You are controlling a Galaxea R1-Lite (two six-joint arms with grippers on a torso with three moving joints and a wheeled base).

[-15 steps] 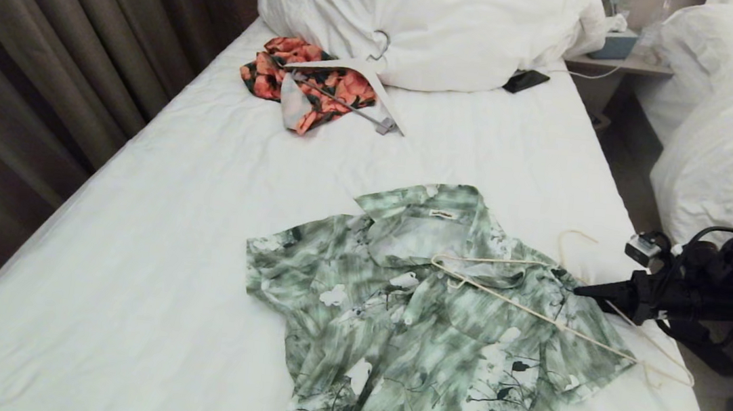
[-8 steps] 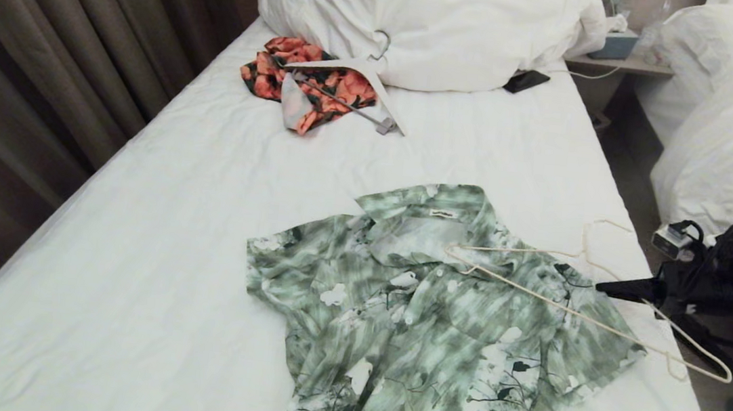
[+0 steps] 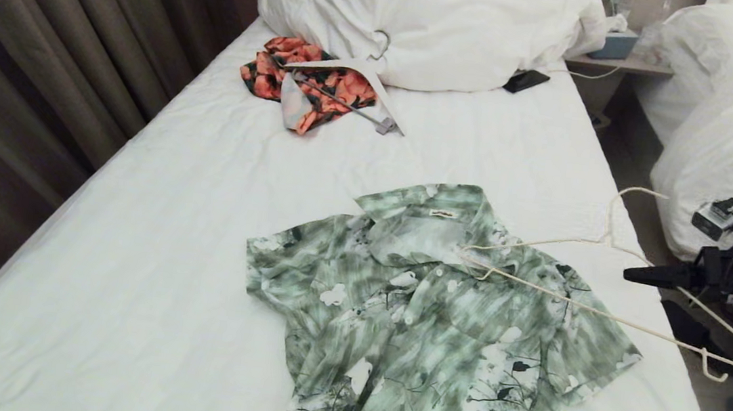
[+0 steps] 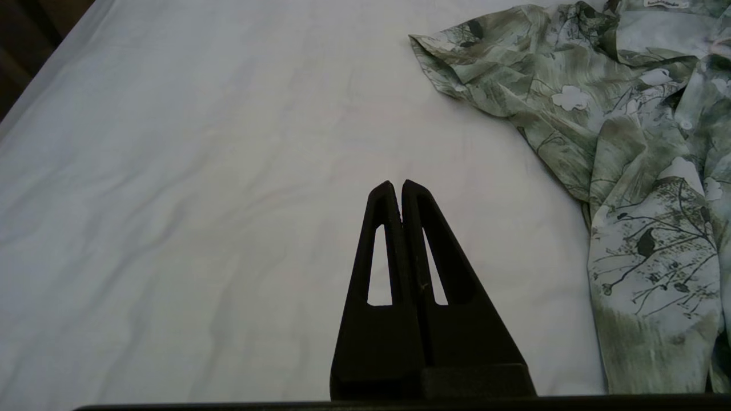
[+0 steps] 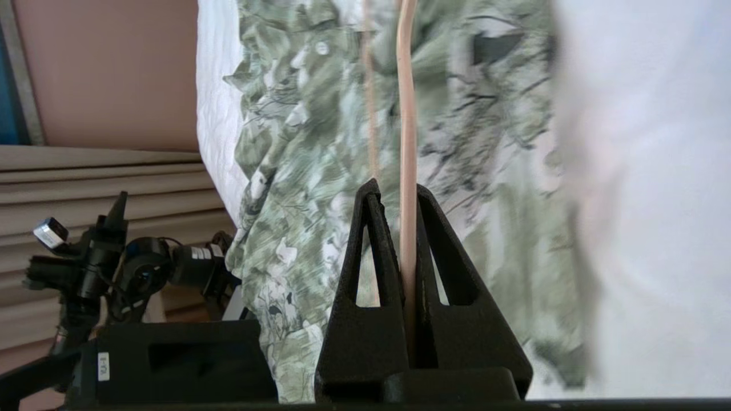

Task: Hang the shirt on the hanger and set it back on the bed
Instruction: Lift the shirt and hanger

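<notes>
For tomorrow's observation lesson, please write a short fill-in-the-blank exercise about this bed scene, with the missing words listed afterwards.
1. The right gripper is shut on the ____.
2. The shirt lies flat on the ____.
3. The left gripper, holding nothing, has its fingers ____.
4. The orange-and-black garment lies near the bulky white ____.

Missing words: hanger; bed; shut; pillows.
</notes>
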